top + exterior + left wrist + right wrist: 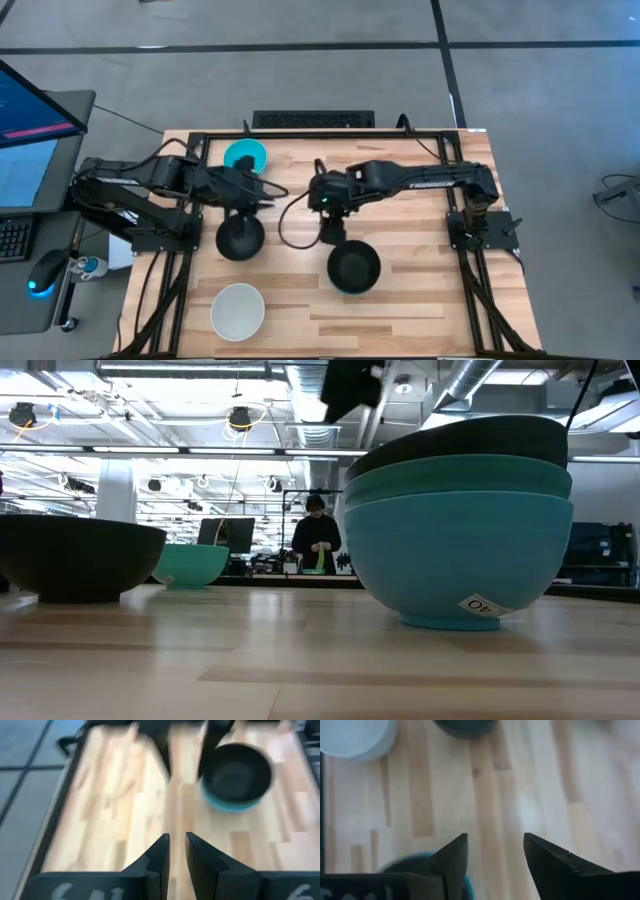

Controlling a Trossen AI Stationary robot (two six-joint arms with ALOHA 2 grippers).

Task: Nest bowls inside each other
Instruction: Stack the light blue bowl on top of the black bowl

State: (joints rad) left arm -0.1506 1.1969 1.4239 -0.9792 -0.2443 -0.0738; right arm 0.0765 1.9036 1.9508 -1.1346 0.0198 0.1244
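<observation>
A stack of three nested bowls [353, 268], black on top, teal-green in the middle and blue at the bottom [458, 530], stands on its base near the table's middle. A single black bowl [240, 238], a cyan bowl [245, 155] and a white bowl [237, 310] each stand alone at the left. My right gripper [495, 851] hangs open above the stack's far left rim and holds nothing. My left gripper [177, 851] hovers between the cyan bowl and the single black bowl. Its fingers stand a narrow gap apart with nothing between them.
Bare wooden tabletop [420, 310] lies to the right of and in front of the stack. A black frame [330, 133] borders the table's far edge. A person [316, 535] stands in the room far behind the table.
</observation>
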